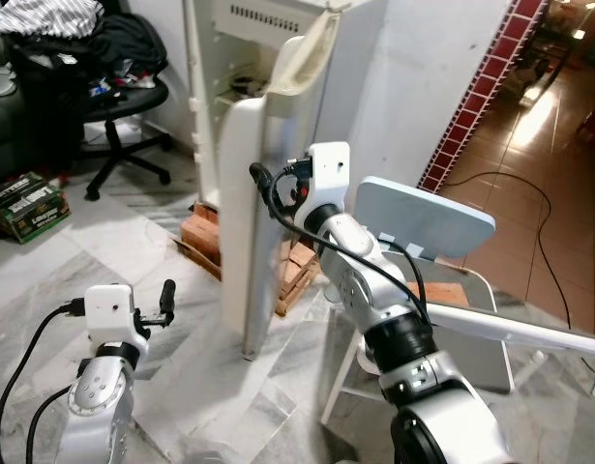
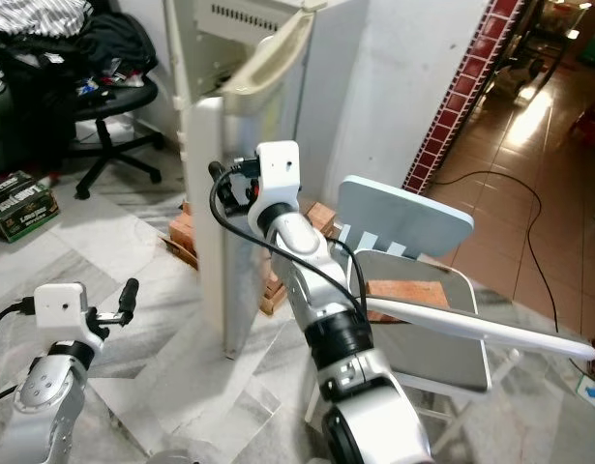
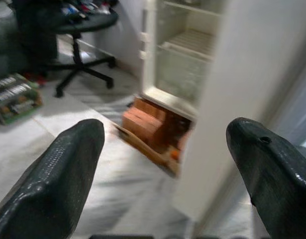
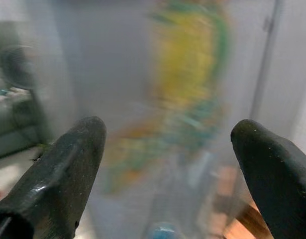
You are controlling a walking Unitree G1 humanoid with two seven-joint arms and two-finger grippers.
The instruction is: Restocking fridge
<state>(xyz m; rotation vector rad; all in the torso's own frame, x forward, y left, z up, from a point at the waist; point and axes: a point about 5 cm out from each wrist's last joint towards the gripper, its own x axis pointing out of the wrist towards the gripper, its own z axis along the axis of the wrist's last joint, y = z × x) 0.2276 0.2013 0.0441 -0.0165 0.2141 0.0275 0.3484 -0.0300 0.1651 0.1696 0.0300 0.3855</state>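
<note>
A white fridge (image 1: 278, 58) stands against the wall with its door (image 1: 251, 208) swung open towards the robot, edge-on in the head views, and its base rests on a stack of bricks (image 1: 205, 232). The right gripper (image 4: 165, 164) is raised close to the outer face of that door, its two black fingers (image 4: 68, 164) spread wide with nothing between them; past them the right wrist view shows only a blurred yellow and green patch on a pale surface. The left gripper (image 3: 167, 164) is held low over the marble floor (image 1: 55, 280), well apart from the fridge, its fingers (image 3: 58, 169) also spread wide and empty. Between those fingers, the left wrist view looks into the open fridge, where pale shelves (image 3: 192, 42) can be made out, though what lies on them cannot be told. A folding chair (image 1: 428, 217) with a light blue back stands just beside the door on the robot's right, and a brown flat thing lies on its seat. To the left, an office chair (image 1: 123, 101) piled with dark clothes stands near a green box (image 1: 26, 205) on the floor
</note>
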